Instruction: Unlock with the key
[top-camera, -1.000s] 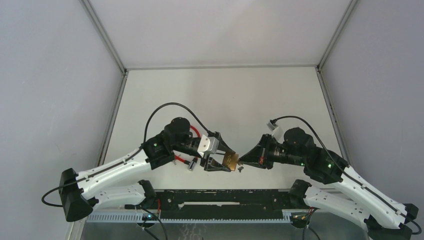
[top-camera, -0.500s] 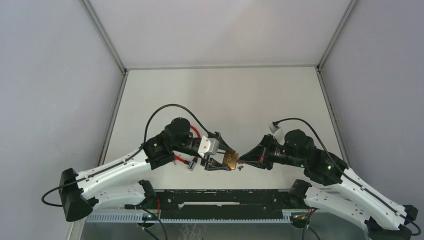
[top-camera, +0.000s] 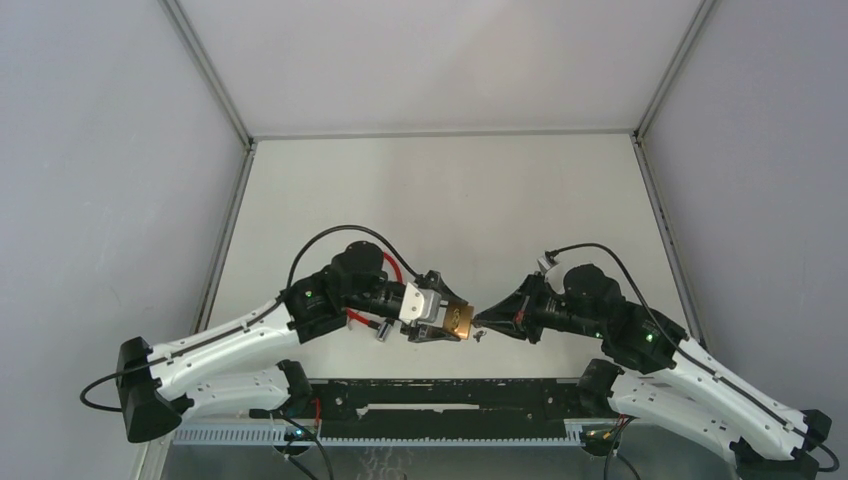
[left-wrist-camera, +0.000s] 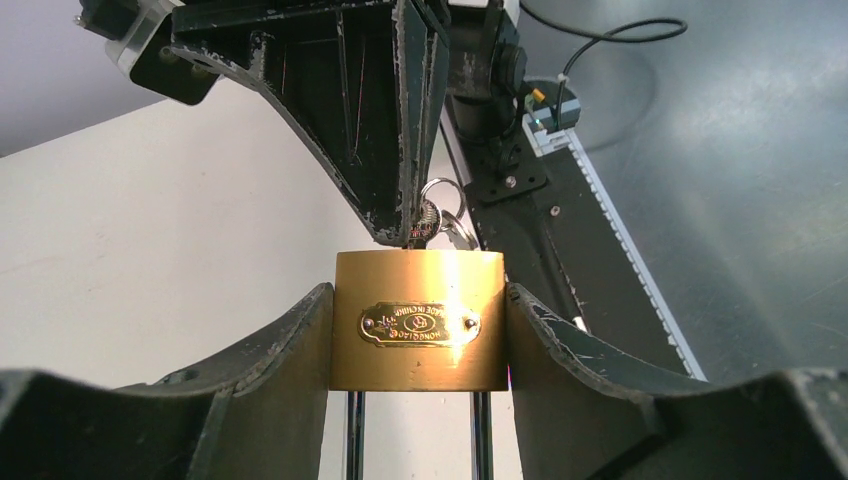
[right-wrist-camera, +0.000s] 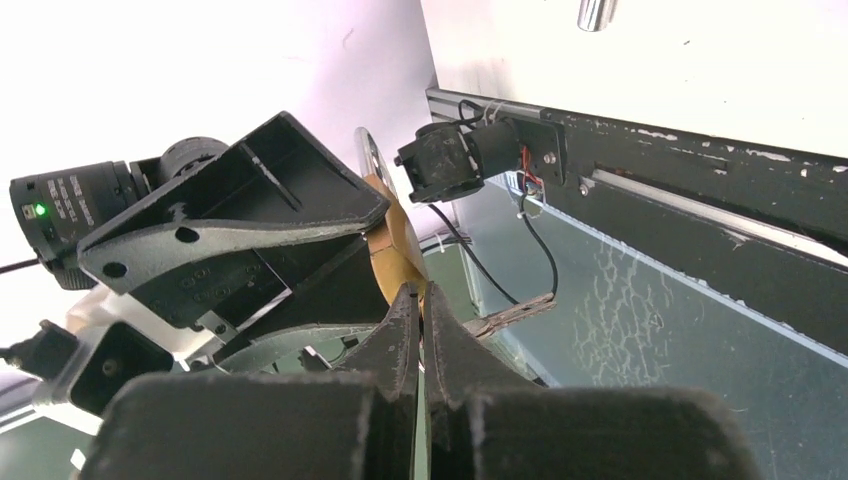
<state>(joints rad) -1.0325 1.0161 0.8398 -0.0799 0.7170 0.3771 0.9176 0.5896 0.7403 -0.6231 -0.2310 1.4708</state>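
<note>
Left fingers (left-wrist-camera: 270, 360) clamp the brass padlock (left-wrist-camera: 418, 335) — right fingers (left-wrist-camera: 385, 130) pinch the key (left-wrist-camera: 428, 215)

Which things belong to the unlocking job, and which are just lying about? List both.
Job: brass padlock, clamped in left hand; key, pinched in right hand; key ring.
Lying about: small metal cylinder on table.

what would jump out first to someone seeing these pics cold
A shiny brass padlock grabs the eye, clamped between the fingers of the left tool above the near middle of the table. The right tool, shut on the key, meets the lock's flat end tip-first, with a key ring peeking out beside it.
</note>
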